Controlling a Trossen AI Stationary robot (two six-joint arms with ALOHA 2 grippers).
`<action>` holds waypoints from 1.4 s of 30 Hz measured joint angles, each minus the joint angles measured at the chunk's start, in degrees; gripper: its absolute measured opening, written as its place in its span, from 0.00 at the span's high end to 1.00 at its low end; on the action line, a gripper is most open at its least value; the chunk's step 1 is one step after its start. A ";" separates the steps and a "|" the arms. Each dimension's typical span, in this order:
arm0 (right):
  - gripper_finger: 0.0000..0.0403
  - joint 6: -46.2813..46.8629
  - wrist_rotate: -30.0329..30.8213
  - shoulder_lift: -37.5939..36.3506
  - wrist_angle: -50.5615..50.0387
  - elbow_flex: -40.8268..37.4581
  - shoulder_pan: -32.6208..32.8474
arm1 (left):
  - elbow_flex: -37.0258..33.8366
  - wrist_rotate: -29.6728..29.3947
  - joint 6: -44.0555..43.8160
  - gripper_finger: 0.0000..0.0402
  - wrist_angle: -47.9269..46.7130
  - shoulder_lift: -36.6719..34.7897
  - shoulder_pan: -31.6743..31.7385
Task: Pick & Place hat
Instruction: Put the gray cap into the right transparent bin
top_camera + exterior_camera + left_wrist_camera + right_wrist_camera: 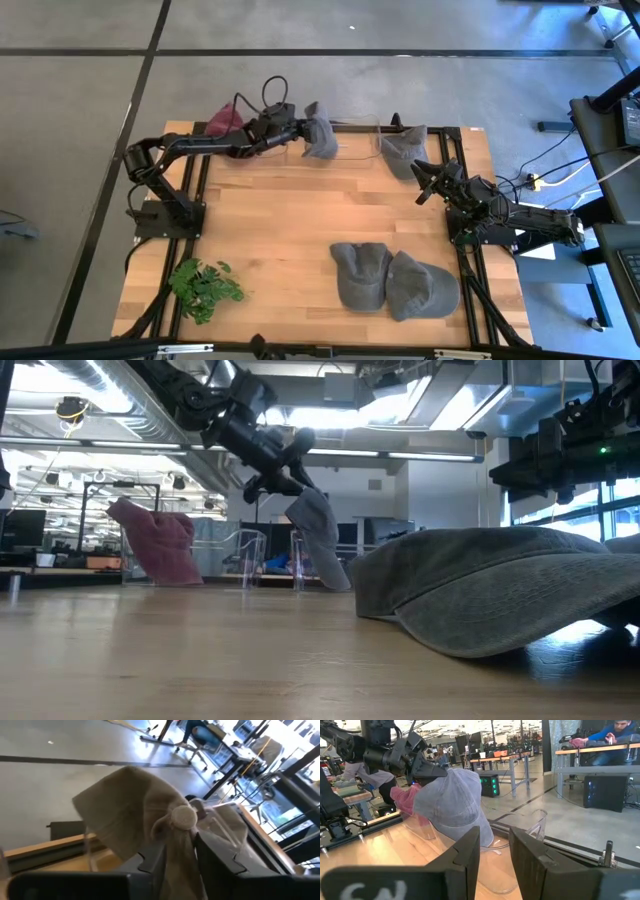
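Note:
My left gripper (297,131) reaches over the table's far edge and is shut on a grey cap (321,137), which also shows in the low view (318,540) and the right wrist view (452,805). The cap hangs by a clear plastic stand (358,140). A maroon cap (222,120) sits draped on a stand to its left. Another grey cap (402,150) lies at the far edge, and two more grey caps (360,275) (422,287) rest flat on the near right part of the table. My right gripper (430,182) waits open at the right side, holding nothing. My left gripper pinches the grey cap's crown between its two fingers (150,862), just below the top button (182,817). The fingers come nearly level from the table's left. The cap hangs slack below them (325,560), off the tabletop; whether its lower edge touches the clear stand I cannot tell.
A green plant sprig (205,287) lies at the near left corner. Clear stands (530,827) line the far edge. One grey cap (500,595) fills the low view's foreground. The wooden middle of the table (300,220) is bare. Workbenches and a person (615,732) show beyond.

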 joint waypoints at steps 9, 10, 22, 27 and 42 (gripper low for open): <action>0.74 0.01 0.00 0.00 0.00 0.01 0.02 | -0.02 3.74 2.12 0.65 -1.05 -2.58 2.22; 0.74 0.02 0.00 0.00 0.02 0.00 0.00 | -0.02 5.46 2.14 0.64 -1.10 -3.41 2.84; 0.74 1.46 -19.83 0.14 5.05 2.49 0.02 | -0.03 30.00 9.98 0.64 -3.21 -16.53 4.74; 0.74 1.54 -22.53 5.07 3.34 10.07 0.17 | -2.37 31.47 13.09 0.64 -3.41 -24.86 2.87; 0.74 18.29 -37.00 43.97 -42.37 41.42 0.61 | -9.90 17.96 16.92 0.64 -3.32 -33.88 -6.52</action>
